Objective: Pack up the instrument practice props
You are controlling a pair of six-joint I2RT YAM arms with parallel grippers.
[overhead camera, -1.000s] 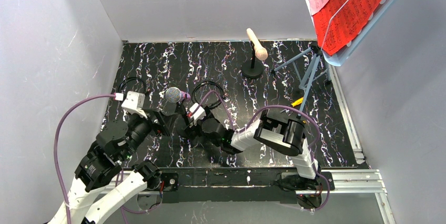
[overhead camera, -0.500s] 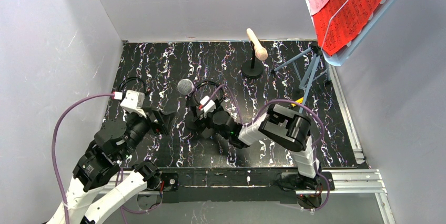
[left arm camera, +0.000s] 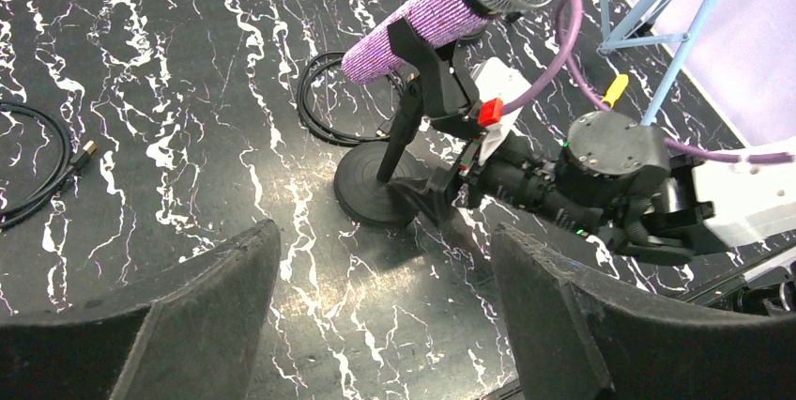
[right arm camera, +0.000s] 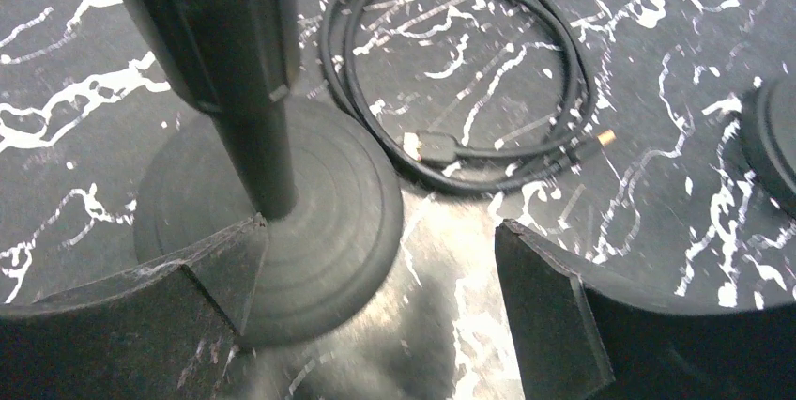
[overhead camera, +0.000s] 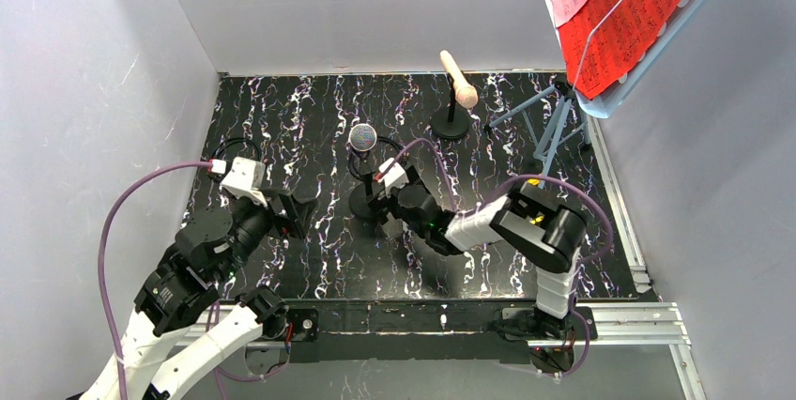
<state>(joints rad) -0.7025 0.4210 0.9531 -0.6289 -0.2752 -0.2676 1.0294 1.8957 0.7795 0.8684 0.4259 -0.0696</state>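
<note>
On a black, white-veined tabletop (right arm camera: 657, 6), one coiled black cable (right arm camera: 441, 148) lies just ahead of the right arm's fingers (right arm camera: 554, 306), a second cable (left arm camera: 83, 151) lies ahead-left of the left arm's fingers (left arm camera: 188, 325), and a yellow-handled screwdriver (left arm camera: 615, 90) sits far ahead-right, beside a blue tripod stand (overhead camera: 554, 132).

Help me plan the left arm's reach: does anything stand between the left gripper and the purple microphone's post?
Nothing visible does. Only bare table lies between the open left gripper and the post's round base, below the purple microphone. The open right gripper sits at the base's far side; a coiled cable lies beyond.
</note>
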